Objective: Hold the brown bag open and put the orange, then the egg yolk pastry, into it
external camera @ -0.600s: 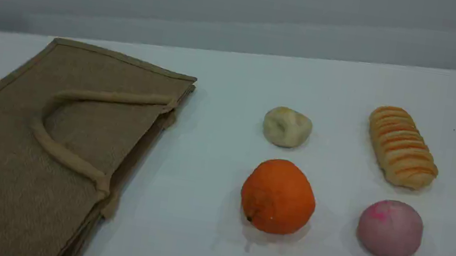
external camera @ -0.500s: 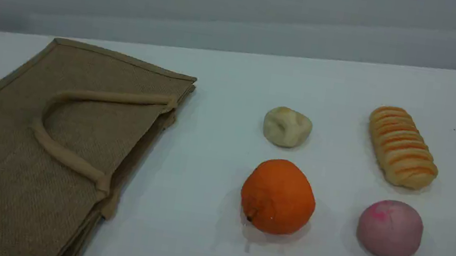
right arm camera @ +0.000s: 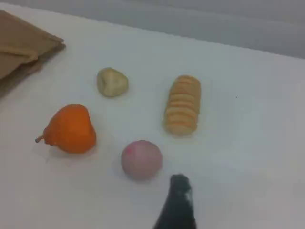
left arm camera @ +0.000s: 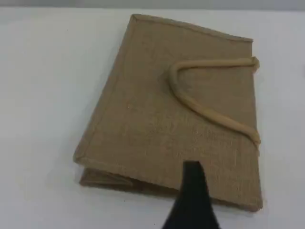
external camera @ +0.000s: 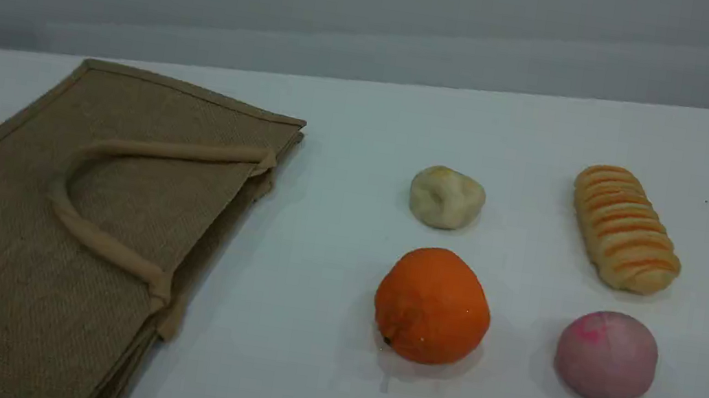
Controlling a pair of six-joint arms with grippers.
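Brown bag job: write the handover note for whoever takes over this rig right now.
Grippers: the left gripper is open and holds nothing, raised over the brown bag; the right gripper is open and holds nothing, raised near the pink bun.
Things: the bag lies flat and closed at the table's left. The orange sits to its right, with the egg yolk pastry just beyond it.
Done: nothing yet.
Left: open and hold the bag, put in the orange, then the pastry. Leave the striped roll and the bun.

Bag [left arm camera: 157,109] lies ahead of left pincer [left arm camera: 193,191]; bun [right arm camera: 141,159] just ahead of right pincer [right arm camera: 177,200], orange [right arm camera: 71,130] left of bun, pastry [right arm camera: 112,82] and roll [right arm camera: 182,104] beyond.
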